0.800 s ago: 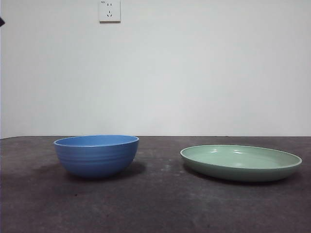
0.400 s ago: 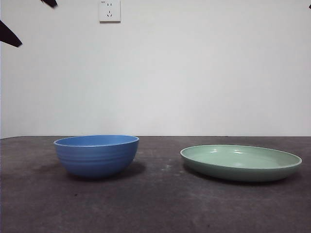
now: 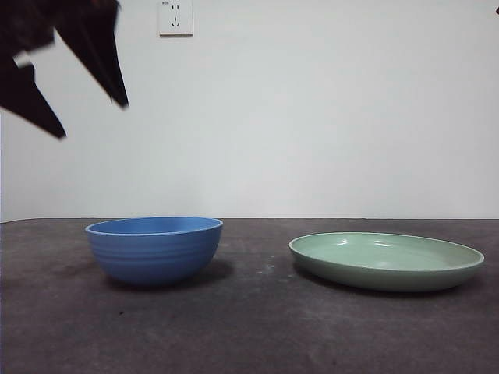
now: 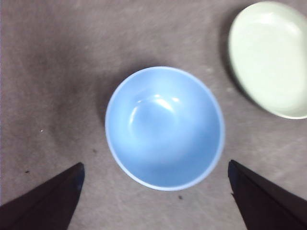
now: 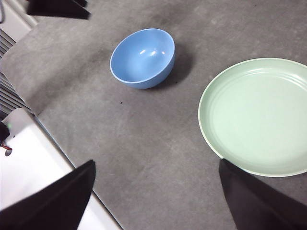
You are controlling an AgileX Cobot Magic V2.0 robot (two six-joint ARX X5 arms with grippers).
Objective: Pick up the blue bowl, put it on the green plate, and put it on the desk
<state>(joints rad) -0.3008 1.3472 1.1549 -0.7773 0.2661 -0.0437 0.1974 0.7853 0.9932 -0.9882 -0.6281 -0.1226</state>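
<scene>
On desk (image 3: 249, 327): blue bowl (image 3: 154, 249) & green plate (image 3: 387, 260), both empty, apart.

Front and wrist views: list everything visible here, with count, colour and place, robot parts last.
bowl: one, blue, upright on the desk, apart from the plate, nothing inside.
plate: one, pale green, flat on the desk beside the bowl, nothing on it.
desk: one, dark grey-brown, under both dishes.
wall socket: one, white, on the wall above the bowl.
white surface: one, beyond the desk's edge, right wrist view only.
left hand: one, black, open, high above the bowl.
right hand: one, black, open, high over the desk, near the plate's edge.
</scene>
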